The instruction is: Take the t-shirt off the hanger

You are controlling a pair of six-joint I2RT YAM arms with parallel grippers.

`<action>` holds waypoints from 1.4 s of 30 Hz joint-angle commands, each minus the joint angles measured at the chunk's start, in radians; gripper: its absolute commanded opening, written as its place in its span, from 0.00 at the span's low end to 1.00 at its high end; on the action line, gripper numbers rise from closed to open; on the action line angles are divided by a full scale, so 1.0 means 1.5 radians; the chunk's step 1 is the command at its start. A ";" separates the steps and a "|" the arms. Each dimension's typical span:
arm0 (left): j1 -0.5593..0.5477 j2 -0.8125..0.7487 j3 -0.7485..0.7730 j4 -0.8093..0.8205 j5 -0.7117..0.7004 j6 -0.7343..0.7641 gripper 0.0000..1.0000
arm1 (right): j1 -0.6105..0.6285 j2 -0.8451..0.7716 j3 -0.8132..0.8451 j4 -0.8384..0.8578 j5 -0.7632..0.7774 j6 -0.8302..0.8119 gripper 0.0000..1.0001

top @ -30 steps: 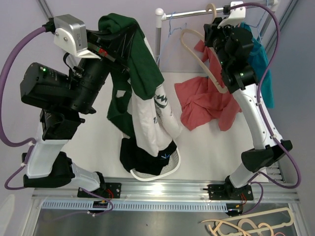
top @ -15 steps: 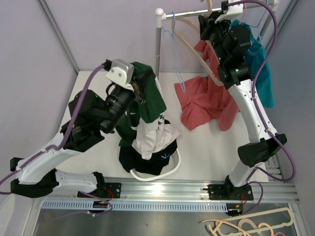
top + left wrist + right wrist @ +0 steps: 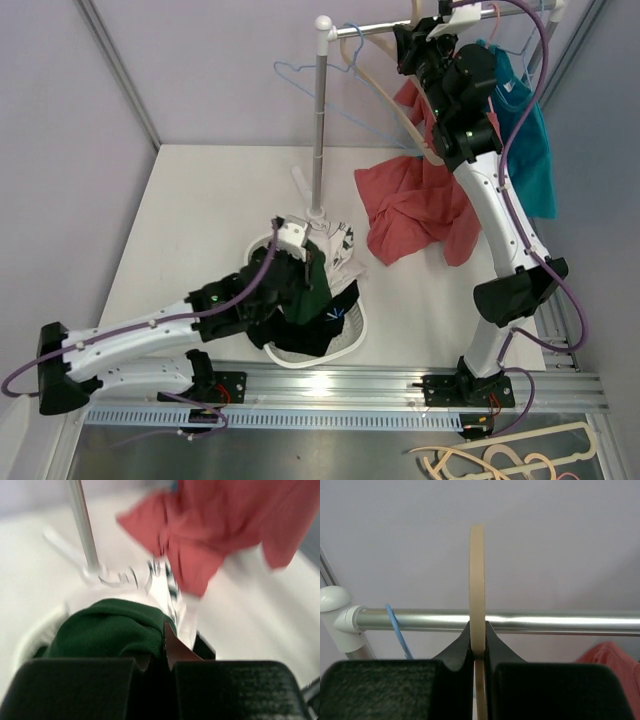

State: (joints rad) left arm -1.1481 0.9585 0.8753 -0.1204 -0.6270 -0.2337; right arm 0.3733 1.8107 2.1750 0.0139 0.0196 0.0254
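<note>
My left tool [image 3: 156, 662] is low over the round white laundry basket [image 3: 356, 335] at the near side of the white desk [image 3: 200, 220]. Its fingers are together, pinching a fold of the dark green and white cotton t-shirt [image 3: 110, 630]. The shirt is bunched in a mound in front of the tool and rests on the pile in the basket, clear of any hanger. Its white part with dark print [image 3: 335, 240] lies beside the green part, and a black garment [image 3: 322, 328] lies lower in the basket.

My right tool [image 3: 478, 645] is raised to the horizontal metal rail [image 3: 560, 621]. It is clamped on the thin beige wooden hanger [image 3: 477, 580], whose hook curves up over the rail. A blue wire hanger [image 3: 395, 630] hangs on the rail to the left, near the white corner joint.

A coral-red t-shirt [image 3: 415, 205] droops from the rack down to the desk, below my right arm. A teal garment [image 3: 530, 150] hangs at the far right. The left wrist view is blurred, so I cannot make out finer detail there.
</note>
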 commanded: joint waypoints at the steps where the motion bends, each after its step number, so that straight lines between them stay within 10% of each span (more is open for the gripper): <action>1: 0.002 0.033 -0.055 -0.024 0.020 -0.161 0.01 | 0.010 -0.003 -0.004 0.040 -0.006 -0.007 0.00; 20: 0.150 0.317 -0.076 -0.086 0.184 -0.371 0.01 | 0.016 -0.024 -0.116 0.057 -0.070 -0.032 0.00; 37: 0.207 0.303 -0.074 -0.113 0.155 -0.358 0.01 | 0.063 -0.065 -0.160 0.067 -0.104 -0.022 0.00; 42: 0.207 0.287 -0.064 -0.129 0.131 -0.343 0.08 | 0.070 -0.065 -0.149 0.058 -0.053 -0.037 0.40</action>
State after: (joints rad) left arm -0.8616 1.4090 0.7773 -0.2260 -0.3492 -0.7673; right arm 0.4679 1.7557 1.9423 0.1104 -0.0944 -0.0105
